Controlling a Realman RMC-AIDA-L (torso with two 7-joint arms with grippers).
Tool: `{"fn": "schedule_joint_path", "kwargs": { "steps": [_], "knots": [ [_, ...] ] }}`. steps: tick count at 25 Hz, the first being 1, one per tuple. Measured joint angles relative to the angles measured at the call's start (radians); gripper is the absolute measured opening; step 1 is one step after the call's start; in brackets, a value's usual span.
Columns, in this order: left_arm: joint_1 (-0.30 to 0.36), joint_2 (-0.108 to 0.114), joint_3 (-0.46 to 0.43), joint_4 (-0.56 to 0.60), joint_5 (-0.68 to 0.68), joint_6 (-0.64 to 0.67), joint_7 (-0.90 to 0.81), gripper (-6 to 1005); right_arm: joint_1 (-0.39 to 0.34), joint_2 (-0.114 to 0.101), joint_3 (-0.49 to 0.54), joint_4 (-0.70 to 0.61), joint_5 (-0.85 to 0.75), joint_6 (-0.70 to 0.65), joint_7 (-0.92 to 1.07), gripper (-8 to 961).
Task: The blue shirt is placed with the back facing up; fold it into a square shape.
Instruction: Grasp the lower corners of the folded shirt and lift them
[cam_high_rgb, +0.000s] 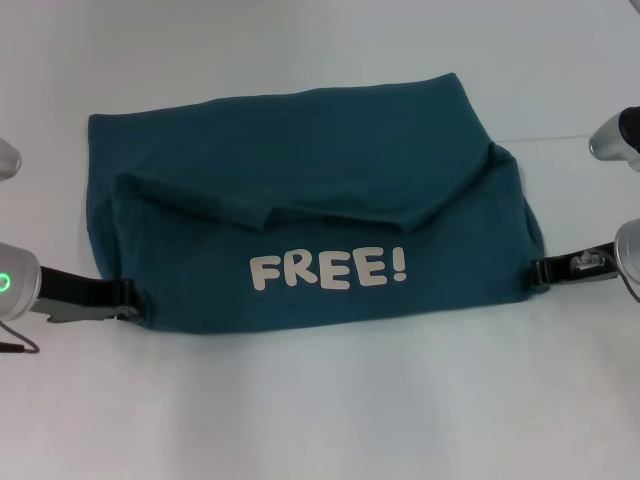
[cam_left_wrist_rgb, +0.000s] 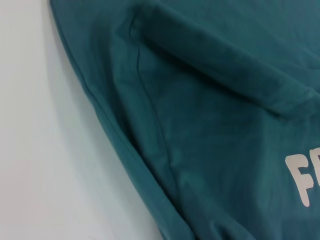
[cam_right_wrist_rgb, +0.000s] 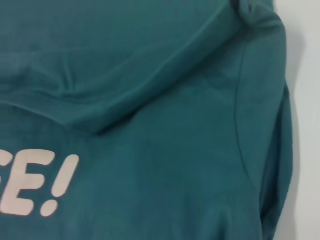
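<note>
Lying spread across the middle of the white surface (cam_high_rgb: 320, 420) as a wide, shallow block: the blue shirt (cam_high_rgb: 330, 200), partly folded, showing a white "FREE!" print (cam_high_rgb: 328, 270) on the near layer and carrying a loose far flap (cam_high_rgb: 300, 170) that is sagging over it in an uneven line. Meeting the cloth at both near corners: the left tool (cam_high_rgb: 125, 298) touching the near-left corner, the right tool (cam_high_rgb: 543, 271) touching the near-right edge. Showing the left tool clenched on the hem but not whether the right tool is clenched on it too, so calling that impossible to tell. Judging the step in hand as taking both near corners for the next fold. Doing it well is probably meaning pinching every layer at each corner, lifting both sides level and together, drawing the cloth gently taut between them, and laying edge onto edge squarely. Watching for the slack flap bunching or dragging crooked underneath.
</note>
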Motion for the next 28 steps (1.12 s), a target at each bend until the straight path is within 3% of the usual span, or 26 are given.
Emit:
{"fn": "schedule_joint_path", "kwargs": {
  "steps": [3,8,20,28],
  "knots": [
    [0.003,0.002,-0.004,0.000,0.000,0.001,0.001,124,0.001,-0.003,0.001,-0.006,0.013,-0.014,-0.011,182],
    [0.006,0.016,-0.026,0.004,-0.007,0.058,0.018,127,0.002,-0.012,0.004,-0.033,0.013,-0.087,-0.039,121],
    [0.020,0.072,-0.122,0.054,0.011,0.422,0.066,134,-0.020,-0.010,0.000,-0.233,-0.013,-0.540,-0.149,112],
    [0.071,0.072,-0.144,0.098,0.057,0.580,0.091,139,-0.046,-0.004,-0.025,-0.270,-0.039,-0.724,-0.178,108]
  ]
}}
